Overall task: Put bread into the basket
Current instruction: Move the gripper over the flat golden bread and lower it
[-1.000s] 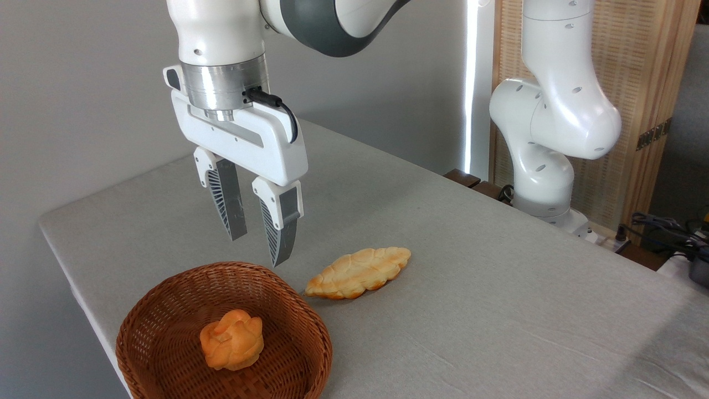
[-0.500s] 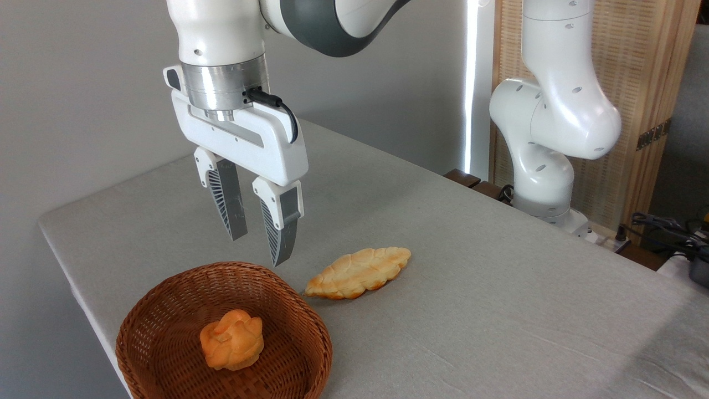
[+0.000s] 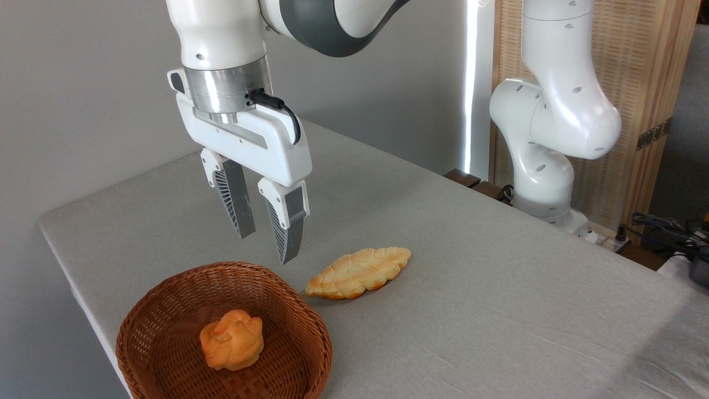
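Note:
The bread (image 3: 359, 272), a long flat leaf-shaped golden loaf with browned edges, lies on the grey table just right of the basket. The round brown wicker basket (image 3: 166, 310) sits at the front left of the table and holds a small orange knotted bun (image 3: 231, 339). My gripper (image 3: 268, 248) hangs open above the basket's far rim, to the left of the loaf and well above the table. Nothing is between its fingers (image 3: 289, 233).
The arm's white base (image 3: 545, 166) stands at the table's back right. Cables (image 3: 664, 227) lie past the right edge. The table's left edge (image 3: 72, 277) runs close beside the basket. A wooden screen (image 3: 642, 83) stands behind the base.
The gripper has shifted slightly to the right, toward the loaf, still open. The loaf, basket and bun have not moved.

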{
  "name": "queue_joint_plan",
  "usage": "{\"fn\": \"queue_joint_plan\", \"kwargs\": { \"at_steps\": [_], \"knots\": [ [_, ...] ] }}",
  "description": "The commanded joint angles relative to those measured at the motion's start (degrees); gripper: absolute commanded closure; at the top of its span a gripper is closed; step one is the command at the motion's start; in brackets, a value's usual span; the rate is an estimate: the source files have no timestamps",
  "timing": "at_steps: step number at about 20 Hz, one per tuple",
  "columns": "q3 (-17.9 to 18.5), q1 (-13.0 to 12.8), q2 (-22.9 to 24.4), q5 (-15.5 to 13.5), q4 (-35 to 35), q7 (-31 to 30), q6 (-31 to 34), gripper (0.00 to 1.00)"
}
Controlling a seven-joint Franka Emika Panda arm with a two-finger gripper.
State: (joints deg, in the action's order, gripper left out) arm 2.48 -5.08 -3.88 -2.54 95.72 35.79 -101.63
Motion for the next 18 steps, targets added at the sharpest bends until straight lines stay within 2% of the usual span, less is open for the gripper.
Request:
{"fn": "queue_joint_plan", "kwargs": {
  "at_steps": [1,6,12,15,18],
  "knots": [
    [-0.98,0.16,0.63,0.07,1.39,0.95,1.26,0.00],
    [-1.07,0.16,1.94,0.51,4.55,1.47,0.73,0.00],
    [-0.90,0.16,7.04,0.60,14.74,9.55,-0.93,0.00],
    [-0.90,0.16,7.57,0.60,16.86,13.50,-0.68,0.00],
    [-0.98,0.07,7.57,0.60,18.53,14.48,-0.85,0.00]
  ]
}}
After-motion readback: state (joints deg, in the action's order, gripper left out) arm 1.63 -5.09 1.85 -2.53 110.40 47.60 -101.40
